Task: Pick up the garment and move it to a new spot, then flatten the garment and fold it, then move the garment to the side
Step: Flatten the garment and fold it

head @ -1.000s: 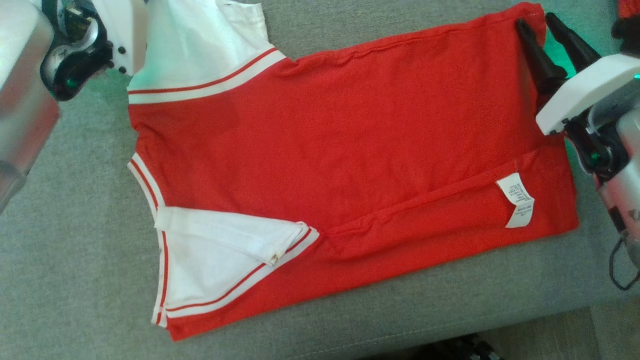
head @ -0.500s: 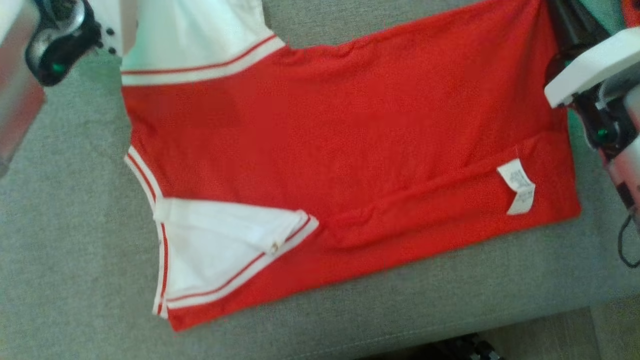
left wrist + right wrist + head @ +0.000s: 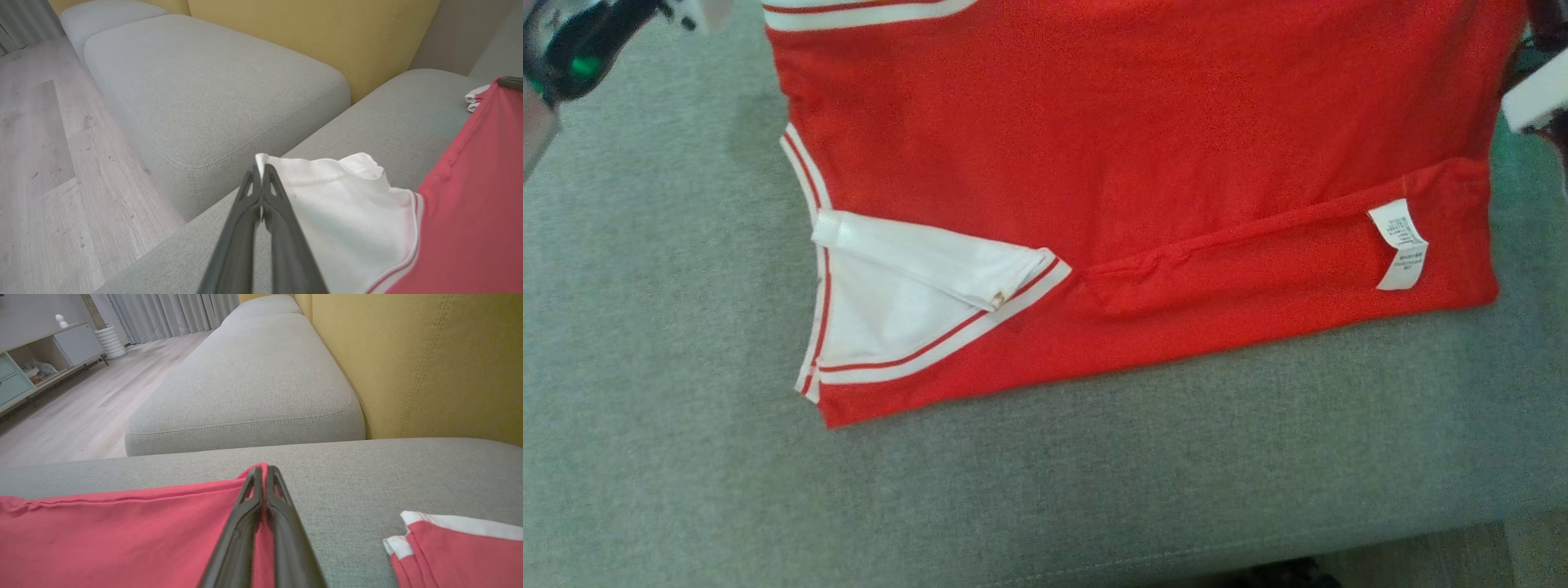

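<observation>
The garment is a red shirt with white, red-striped sleeves, spread on the grey sofa seat. Its near sleeve is folded inward, and a white care label shows on the turned-up near flap. In the left wrist view my left gripper is shut on the corner of the far white sleeve. In the right wrist view my right gripper is shut on the corner of the red hem. The far edge of the shirt runs off the top of the head view.
A second grey seat cushion lies beyond a gap, backed by a yellow backrest. Pale wood floor lies off the seat's front. A low cabinet and curtains stand farther off.
My right gripper has shut on the red hem corner. Both grippers have moved up the head view with the far edge, and the near edge has slid away from the seat's front.
</observation>
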Available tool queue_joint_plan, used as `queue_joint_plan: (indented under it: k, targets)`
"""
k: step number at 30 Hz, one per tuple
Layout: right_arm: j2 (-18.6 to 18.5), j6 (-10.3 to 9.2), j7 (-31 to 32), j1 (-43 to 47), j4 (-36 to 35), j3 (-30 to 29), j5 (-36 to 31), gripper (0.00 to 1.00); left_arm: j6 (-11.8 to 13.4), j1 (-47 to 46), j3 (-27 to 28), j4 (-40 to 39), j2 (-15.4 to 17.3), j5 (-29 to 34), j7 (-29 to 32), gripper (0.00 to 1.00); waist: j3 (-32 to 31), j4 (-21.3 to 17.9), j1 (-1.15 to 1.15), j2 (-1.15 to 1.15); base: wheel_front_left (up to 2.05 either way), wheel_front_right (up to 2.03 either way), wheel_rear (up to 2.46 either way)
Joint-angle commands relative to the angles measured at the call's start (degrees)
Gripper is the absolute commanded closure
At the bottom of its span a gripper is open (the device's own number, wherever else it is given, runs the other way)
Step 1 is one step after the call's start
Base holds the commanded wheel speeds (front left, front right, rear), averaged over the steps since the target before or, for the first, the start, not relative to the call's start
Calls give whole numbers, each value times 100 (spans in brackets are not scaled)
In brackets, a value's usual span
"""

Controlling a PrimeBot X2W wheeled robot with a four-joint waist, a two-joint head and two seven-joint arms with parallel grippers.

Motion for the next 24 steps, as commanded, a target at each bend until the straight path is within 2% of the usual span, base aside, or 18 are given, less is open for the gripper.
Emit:
queue_joint_plan:
  k: [1,9,14,24]
  targets:
    - [-233,-4,-61,207,-145,30,87,100,10,-156,194,-190,328,-56,-96,100,-71,75,0,0,0,0,0]
    - [-618,-4,-189,888,-252,70,278,100,58,683,-42,-966,914,-256,-320,100,-361,386,0,0,0,0,0]
    - [-701,-4,-268,1359,-342,20,309,100,289,1423,-86,-1552,1221,-521,-567,100,-566,480,0,0,0,0,0]
    - [-691,-4,-361,2228,-450,-206,342,100,942,2696,-239,-2588,1779,-702,-966,100,-761,585,0,0,0,0,0]
